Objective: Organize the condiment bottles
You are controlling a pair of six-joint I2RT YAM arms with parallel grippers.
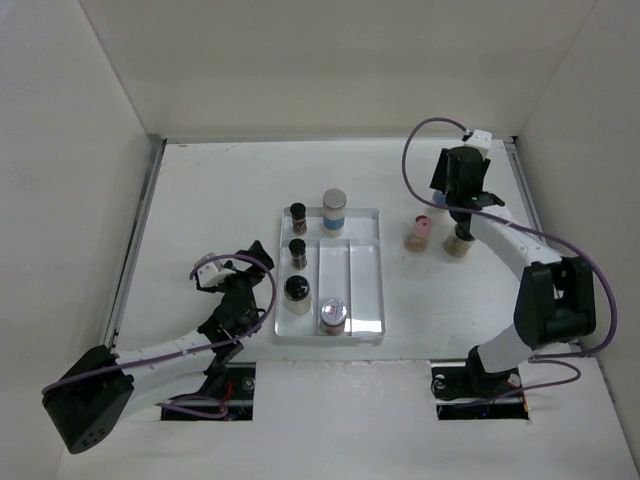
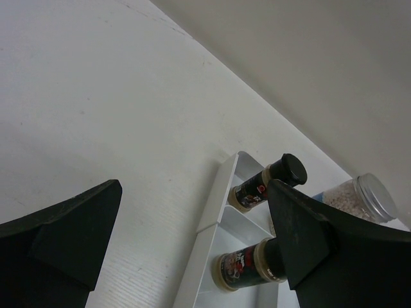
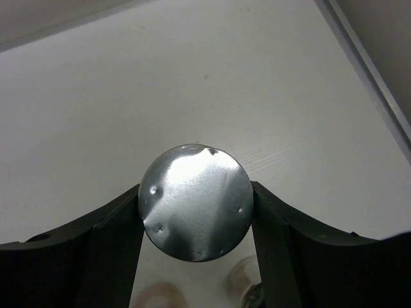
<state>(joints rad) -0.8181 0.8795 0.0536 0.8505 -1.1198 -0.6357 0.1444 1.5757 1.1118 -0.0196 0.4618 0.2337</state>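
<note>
Only the right wrist view shows the right fingers [image 3: 109, 247] clamped on a silver-capped jar [image 3: 196, 202]; left fingers [image 2: 61, 237] spread wide near the tray [image 2: 215, 202].

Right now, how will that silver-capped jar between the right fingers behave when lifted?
The silver-capped jar has a smooth, round cap, so it may slip in the right gripper. Dents suggest thin metal that squeezing could deform.

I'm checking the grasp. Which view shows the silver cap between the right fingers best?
Right wrist: the silver cap fills the middle, seen from above, fingers at both sides. In the top view the right gripper covers it. Left wrist does not show it.
</note>
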